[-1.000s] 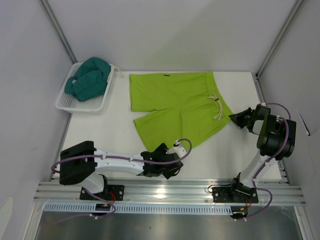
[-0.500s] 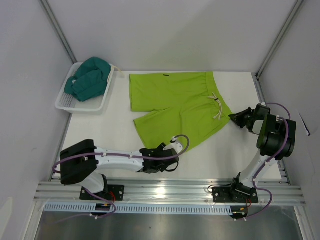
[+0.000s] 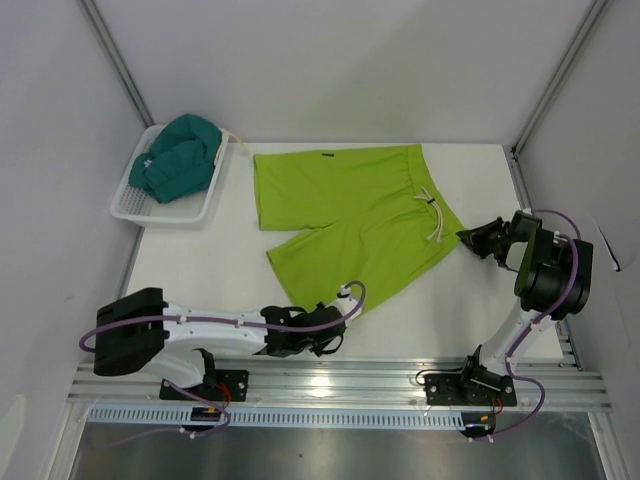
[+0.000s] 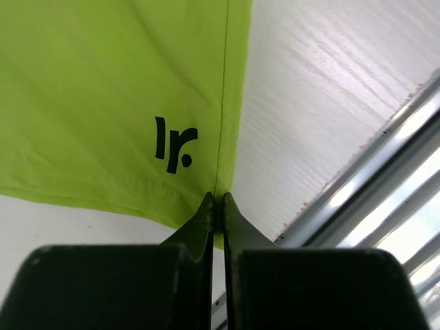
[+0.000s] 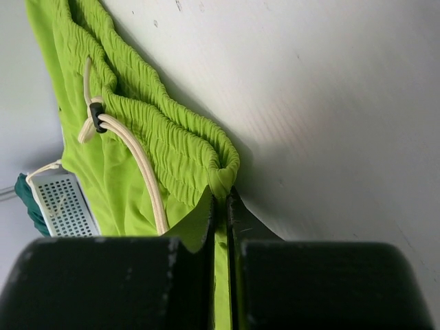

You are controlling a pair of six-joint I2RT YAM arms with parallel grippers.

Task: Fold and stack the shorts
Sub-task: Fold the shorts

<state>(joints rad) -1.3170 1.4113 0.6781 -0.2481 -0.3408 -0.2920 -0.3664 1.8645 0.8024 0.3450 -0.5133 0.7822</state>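
Observation:
The lime green shorts (image 3: 350,215) lie spread flat on the white table, waistband to the right. My left gripper (image 3: 318,318) is shut on the hem corner of their near leg. In the left wrist view the fingertips (image 4: 215,199) pinch the hem just below the dark logo (image 4: 173,143). My right gripper (image 3: 470,237) is shut on the near end of the waistband. The right wrist view shows green fabric clamped between its jaws (image 5: 221,196), with the cream drawstring (image 5: 130,151) beside them. The dark teal shorts (image 3: 178,155) lie bunched in the basket.
The white mesh basket (image 3: 165,212) stands at the table's back left corner and also shows in the right wrist view as the basket (image 5: 62,203). An aluminium rail (image 3: 340,380) runs along the near table edge, close to the left gripper. Grey walls enclose the table.
The left gripper went from open to shut on the near leg's hem, and its arm drew back toward the near left. The shorts shifted slightly left. The right arm stayed put.

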